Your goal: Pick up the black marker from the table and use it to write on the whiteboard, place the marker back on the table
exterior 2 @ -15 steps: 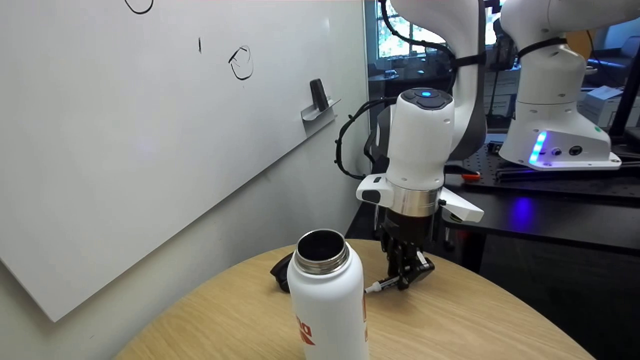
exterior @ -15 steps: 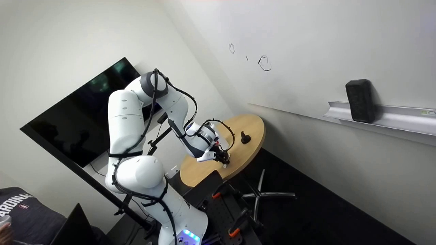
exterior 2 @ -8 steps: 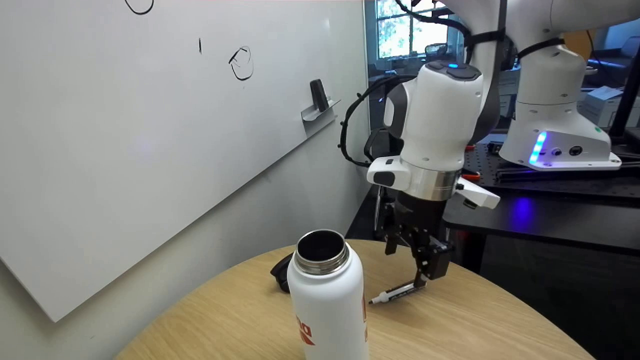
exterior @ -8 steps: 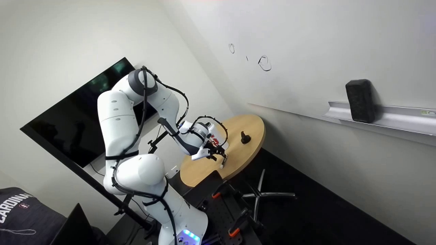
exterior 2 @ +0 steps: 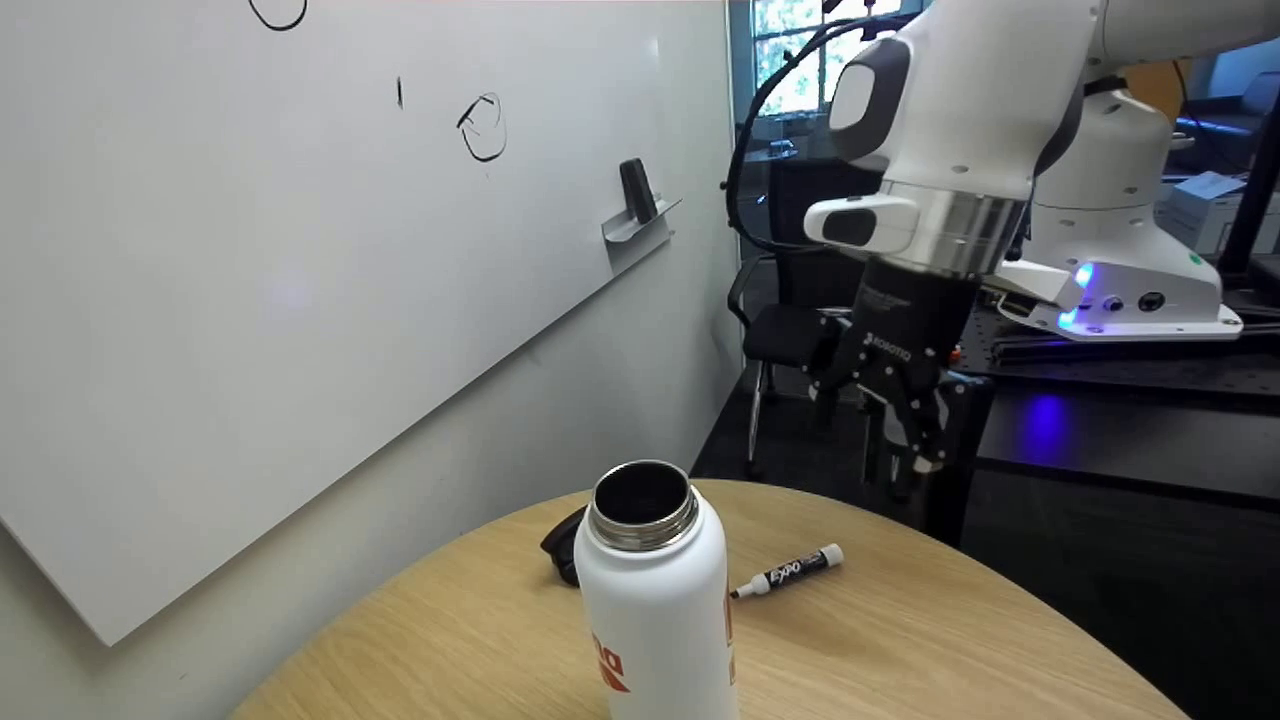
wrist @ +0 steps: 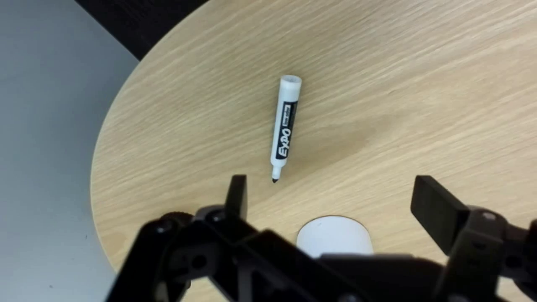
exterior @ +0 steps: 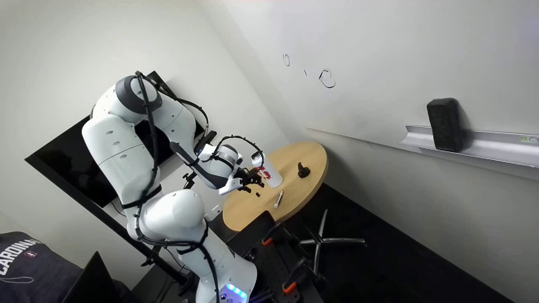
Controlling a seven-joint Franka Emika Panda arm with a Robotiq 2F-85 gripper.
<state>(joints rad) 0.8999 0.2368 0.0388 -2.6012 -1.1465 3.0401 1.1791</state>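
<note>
Black marker has been let go: pinched by the tool at the counter a second ago, now laid flat on it, near the white bottle, tip end closest. Tool released, fingers spread wide, and has been raised clear of marker and counter, apart from the bottle. Bottle not moved. Dark object near the bottle, partly hidden by it in an exterior view, not shifted. Marks on the whiteboard, well apart from the bottle, unchanged.
</note>
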